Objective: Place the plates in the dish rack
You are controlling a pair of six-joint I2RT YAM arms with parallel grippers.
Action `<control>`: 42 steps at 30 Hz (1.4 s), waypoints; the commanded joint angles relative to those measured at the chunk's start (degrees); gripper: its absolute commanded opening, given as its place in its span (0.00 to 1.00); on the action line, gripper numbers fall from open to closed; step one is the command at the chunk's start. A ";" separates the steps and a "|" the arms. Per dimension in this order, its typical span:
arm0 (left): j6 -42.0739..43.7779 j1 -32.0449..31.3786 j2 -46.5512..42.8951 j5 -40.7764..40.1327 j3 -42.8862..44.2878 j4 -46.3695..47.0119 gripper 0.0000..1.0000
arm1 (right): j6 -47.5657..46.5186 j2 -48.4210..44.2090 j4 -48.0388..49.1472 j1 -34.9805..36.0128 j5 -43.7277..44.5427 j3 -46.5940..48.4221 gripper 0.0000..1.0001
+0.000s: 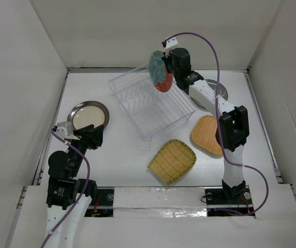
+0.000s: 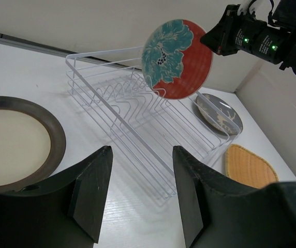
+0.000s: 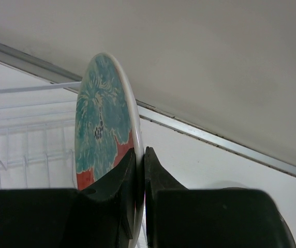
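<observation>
My right gripper (image 1: pixel 167 72) is shut on the rim of the red round plate with the teal flower (image 1: pixel 159 71) and holds it on edge in the air above the back right of the clear wire dish rack (image 1: pixel 150 106). The plate shows in the left wrist view (image 2: pixel 177 58) and the right wrist view (image 3: pixel 104 129). The rack (image 2: pixel 137 119) holds no plate. My left gripper (image 2: pixel 142 170) is open and empty, low beside the metallic-rimmed cream plate (image 1: pixel 88 114). The yellow ribbed plate (image 1: pixel 172 161), the orange plate (image 1: pixel 208 135) and the dark grey plate (image 2: pixel 219 114) lie flat on the table.
White walls enclose the table on the left, back and right. The dark grey plate is mostly hidden behind my right arm (image 1: pixel 231 129) in the top view. The yellow and orange plates lie near the right arm's base.
</observation>
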 commanded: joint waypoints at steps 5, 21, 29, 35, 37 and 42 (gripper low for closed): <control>0.49 -0.43 0.59 0.19 1.36 1.89 0.47 | -1.90 -4.70 13.91 -0.09 4.11 9.62 0.00; 0.49 -0.43 0.85 0.10 1.36 1.81 0.47 | -8.05 -2.94 14.61 -0.61 4.03 9.10 0.00; 0.58 -0.43 0.86 0.10 1.36 1.81 0.47 | -8.06 -2.50 15.23 -0.61 2.45 5.68 0.00; 0.58 -0.43 0.94 0.19 1.36 1.98 0.47 | -7.44 -1.80 18.48 0.53 3.06 -1.43 0.00; 0.58 -0.43 0.94 0.10 1.36 1.98 0.47 | -6.12 -1.54 19.44 0.53 3.06 -2.76 0.00; 0.58 -0.43 1.03 0.19 1.36 1.98 0.47 | -2.52 -1.89 20.41 0.53 1.92 -6.10 0.00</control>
